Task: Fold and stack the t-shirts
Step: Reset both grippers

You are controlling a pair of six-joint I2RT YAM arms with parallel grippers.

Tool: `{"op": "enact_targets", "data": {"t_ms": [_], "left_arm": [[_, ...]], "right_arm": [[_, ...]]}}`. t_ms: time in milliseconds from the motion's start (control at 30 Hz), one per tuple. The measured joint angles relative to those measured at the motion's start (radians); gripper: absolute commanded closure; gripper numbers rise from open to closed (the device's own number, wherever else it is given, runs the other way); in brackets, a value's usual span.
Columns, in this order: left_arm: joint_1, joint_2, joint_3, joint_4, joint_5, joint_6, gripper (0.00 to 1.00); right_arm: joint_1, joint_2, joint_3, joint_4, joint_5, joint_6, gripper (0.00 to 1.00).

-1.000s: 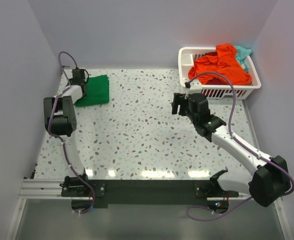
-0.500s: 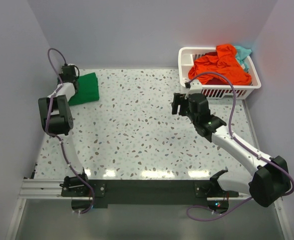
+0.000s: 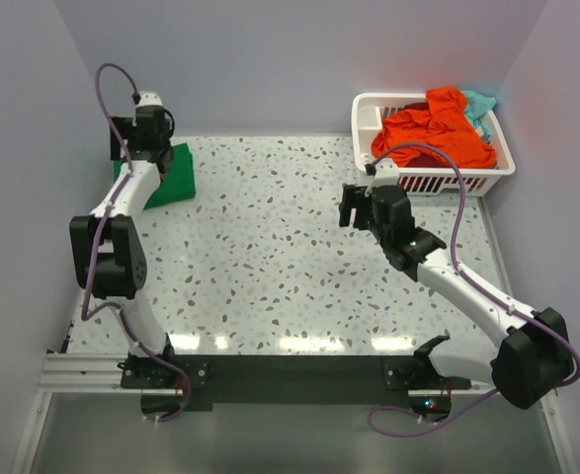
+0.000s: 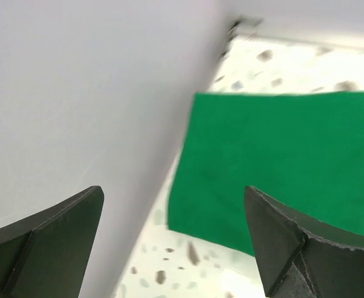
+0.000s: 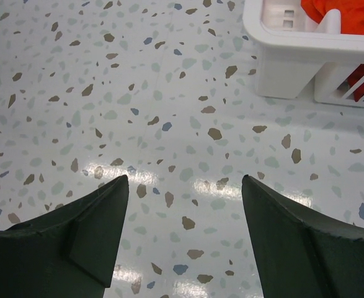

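You have a plain bright green t-shirt (image 4: 275, 161) on a white table (image 3: 270, 267) speckled with brown, grey and blue flecks; the basket (image 3: 371, 117) is white, and the orange-red t-shirt (image 3: 433, 128) and teal t-shirt (image 3: 482, 102) in it are both unpatterned; your left arm (image 3: 126, 193) and right arm (image 3: 467, 286) are white with black joints; their cables (image 3: 99, 89) are purple; your left gripper (image 4: 172, 189) and right gripper (image 5: 184, 177) are dark grey; the walls (image 3: 270, 59) are pale lilac-grey.
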Motion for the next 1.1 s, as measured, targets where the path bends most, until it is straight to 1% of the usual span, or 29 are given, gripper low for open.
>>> {"op": "enact_targets", "data": {"t_ms": [67, 133, 300, 367, 467, 533, 633, 767, 1100], "left_arm": [[-0.068, -0.074, -0.032, 0.012, 0.003, -0.027, 0.0], [-0.143, -0.167, -0.098, 0.034, 0.015, -0.071, 0.0], [-0.327, -0.428, -0.394, 0.127, 0.008, -0.178, 0.0], [-0.424, -0.529, -0.53, 0.168, 0.0, -0.208, 0.0], [-0.538, -0.61, -0.661, 0.204, -0.008, -0.257, 0.0], [-0.577, -0.64, -0.721, 0.228, -0.003, -0.278, 0.0], [-0.603, -0.696, -0.817, 0.267, 0.04, -0.307, 0.0], [-0.603, -0.778, -0.916, 0.311, 0.092, -0.322, 0.0], [-0.603, -0.882, -0.963, 0.364, 0.119, -0.343, 0.0]], "right_arm": [[0.0, 0.0, -0.006, 0.002, 0.007, 0.0, 0.23], [0.0, 0.0, -0.012, 0.002, 0.011, 0.001, 0.23], [0.0, -0.003, -0.036, 0.016, 0.029, 0.001, 0.22], [0.0, -0.008, -0.053, 0.021, 0.045, 0.001, 0.22], [0.0, -0.014, -0.072, 0.023, 0.068, 0.001, 0.22], [0.0, -0.021, -0.083, 0.026, 0.08, 0.001, 0.22], [0.0, -0.033, -0.093, 0.03, 0.089, 0.0, 0.22], [0.0, -0.045, -0.107, 0.045, 0.095, 0.0, 0.22], [0.0, -0.053, -0.146, 0.053, 0.129, 0.0, 0.22]]}}
